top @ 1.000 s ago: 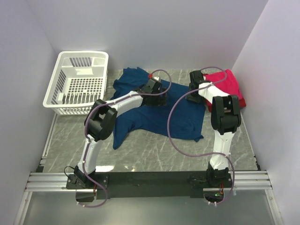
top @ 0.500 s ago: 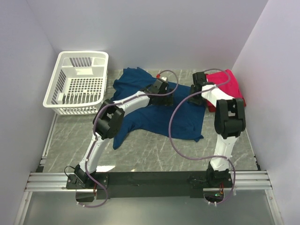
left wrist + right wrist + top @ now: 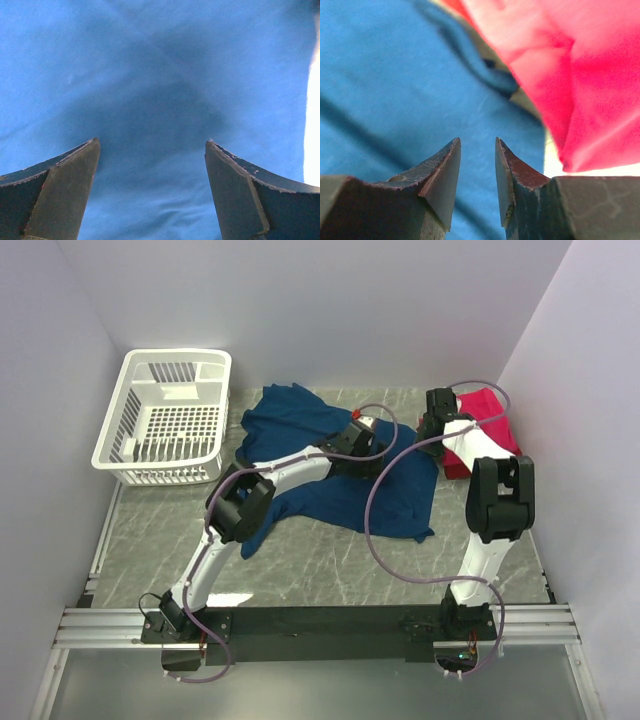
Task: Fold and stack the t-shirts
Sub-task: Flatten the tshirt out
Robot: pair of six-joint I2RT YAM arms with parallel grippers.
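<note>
Lying spread across marble desk [image 3: 320, 570] in top view: navy t-shirt [image 3: 400, 495], rumpled, centre-back. Folded red t-shirts [image 3: 495, 420] at far right, just beside its right edge. White basket [image 3: 125, 455] far left.
Left wrist view: left claw [image 3: 152, 145] fingers wide apart, nothing between, navy cloth filling view beneath.
Right wrist view: right claw [image 3: 477, 142] fingers narrowly apart, gripping nothing, over navy cloth near red fabric.

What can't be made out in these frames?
Navy t-shirt centre: top view, left arm covers it.
Red t-shirts, how many stacked: top view, right arm overlaps; right wrist view blurred.
Left gripper, right gripper: cloth contact unclear, wrist views too close.
</note>
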